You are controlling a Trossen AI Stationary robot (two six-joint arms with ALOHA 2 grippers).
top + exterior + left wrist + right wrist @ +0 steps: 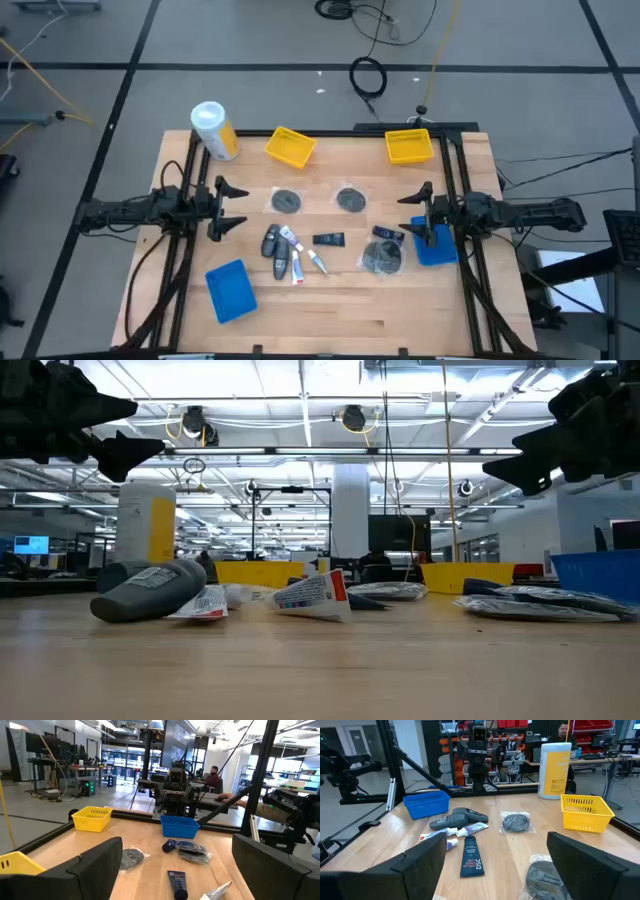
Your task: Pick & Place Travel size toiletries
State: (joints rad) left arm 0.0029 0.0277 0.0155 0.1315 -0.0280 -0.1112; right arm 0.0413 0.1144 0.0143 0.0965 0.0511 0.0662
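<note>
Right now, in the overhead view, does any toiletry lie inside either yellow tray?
No: both yellow trays show only bare yellow floors, with the toiletries lying out on the wooden table.

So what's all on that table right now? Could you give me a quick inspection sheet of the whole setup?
Surface: wooden table, bare toward the front.
Job's things: toiletries loose mid-table: three round discs, grey bottles, white tubes, a black packet.
Clutter: canister; two yellow trays; two blue trays.
Grippers: left gripper and right gripper open, holding nothing, at the table's sides.
Cables: coiled cable on the floor.
Surroundings: workshop; a person sits at a desk far behind.
</note>
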